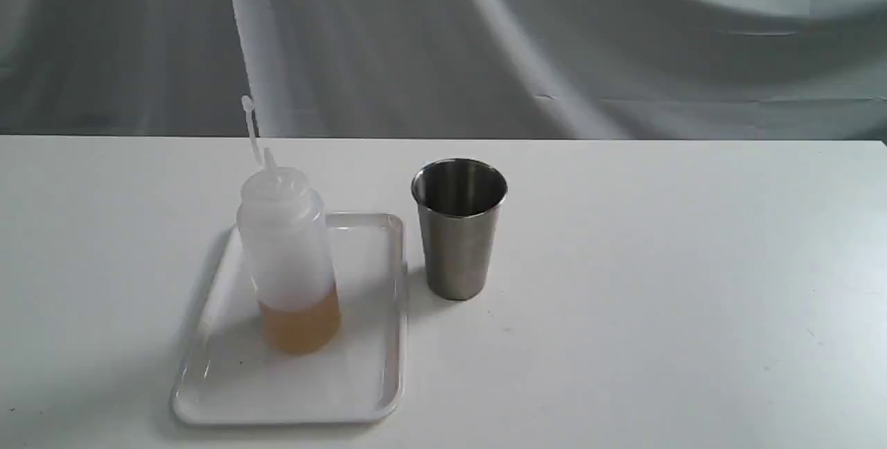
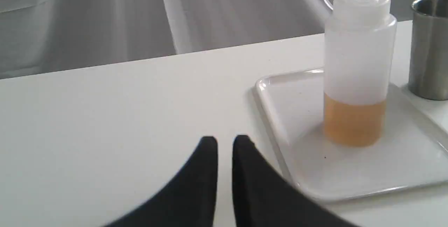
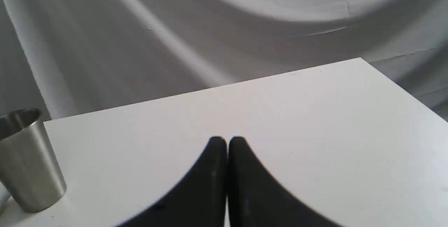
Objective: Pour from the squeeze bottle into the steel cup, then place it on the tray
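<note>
Currently the L tool [image 2: 225,138] is held well above the surface, pointing nearly level, fingers all but closed w/ only a thin slit btwn them, gripping nothing. It is off-frame in the exterior view, so prob. parked clear of the work. Next, the tray [image 1: 360,380] lies flat on the surface, long side running away from the camera. The bottle [image 1: 287,248] stands upright on the tray near its middle, amber liquid filling approx the bottom third. Its cap is off the nozzle and sticks up on its tether, so the spout looks ready to pour w/o an extra step. Upright on the flat tray it should sit steady, w/ its sides open to a grip. The cup [image 1: 459,241] stands mouth-up on the surface just beside the tray's right rim, not on it; that closeness keeps any pour short. Can't tell if there's liquid in the cup, so whether the pour is done is unclear. Far right, the R tool [image 3: 227,138] is fully closed, fingers touching, empty, well apart from the cup.
</note>
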### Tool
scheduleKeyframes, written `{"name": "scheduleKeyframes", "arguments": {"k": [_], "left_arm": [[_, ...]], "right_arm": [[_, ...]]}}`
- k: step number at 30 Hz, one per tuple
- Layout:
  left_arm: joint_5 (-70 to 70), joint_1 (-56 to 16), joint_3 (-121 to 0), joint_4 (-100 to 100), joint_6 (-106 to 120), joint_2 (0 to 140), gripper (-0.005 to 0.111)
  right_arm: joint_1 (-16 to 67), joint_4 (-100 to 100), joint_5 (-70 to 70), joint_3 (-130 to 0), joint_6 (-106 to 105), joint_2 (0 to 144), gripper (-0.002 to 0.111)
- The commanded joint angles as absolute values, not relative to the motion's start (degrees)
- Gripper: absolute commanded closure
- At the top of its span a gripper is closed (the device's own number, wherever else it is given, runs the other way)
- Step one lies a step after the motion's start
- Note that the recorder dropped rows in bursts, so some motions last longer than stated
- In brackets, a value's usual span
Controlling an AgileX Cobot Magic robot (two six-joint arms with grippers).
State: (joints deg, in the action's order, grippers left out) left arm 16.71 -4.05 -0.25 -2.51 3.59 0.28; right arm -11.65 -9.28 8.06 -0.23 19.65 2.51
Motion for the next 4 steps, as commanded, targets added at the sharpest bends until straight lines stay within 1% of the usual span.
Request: {"name": "scheduleKeyframes", "arguments": {"k": [1, 4], "left_arm": [[16.3, -4.2, 0.0, -2.5, 3.5, 0.0, 0.098], [16.3, -4.2, 0.0, -2.5, 3.5, 0.0, 0.098]], "right_arm": [[-12.0, -9.9, 8.2, 0.0, 20.0, 2.1, 0.108], [-12.0, -9.9, 8.2, 0.0, 19.7, 2.1, 0.108]]}}
